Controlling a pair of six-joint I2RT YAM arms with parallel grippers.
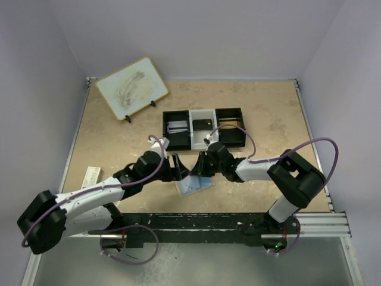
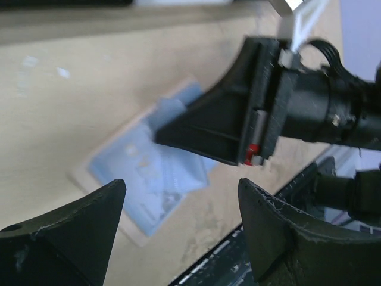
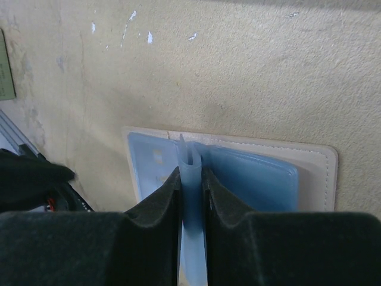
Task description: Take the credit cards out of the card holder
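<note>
Overhead and wrist views, read from left to right. At the far left edge of the table [image 1: 268, 113] you see a small box [image 1: 91, 174] lying flat. Behind it a wood-framed whiteboard [image 1: 132, 88] stands tilted on its feet. Your left gripper [image 2: 181, 190] hovers over the near centre of the table with its two fingers spread wide and nothing between them.

Just beside it, the card holder [image 1: 196, 187] lies opened out on the table in front of the tray, pale-blue inner face up and tan edge showing all round. Your right gripper [image 3: 191, 176] meets it from the right. Its fingers are pressed together on an upright pale-blue inner flap of the holder, near the fold. You cannot tell whether a card sits inside that flap.

Behind both grippers lies the three-compartment tray [image 1: 237, 111]. A silvery grey card [image 1: 176, 127] lies in its left compartment and a dark card [image 1: 203, 124] in the white middle one.
</note>
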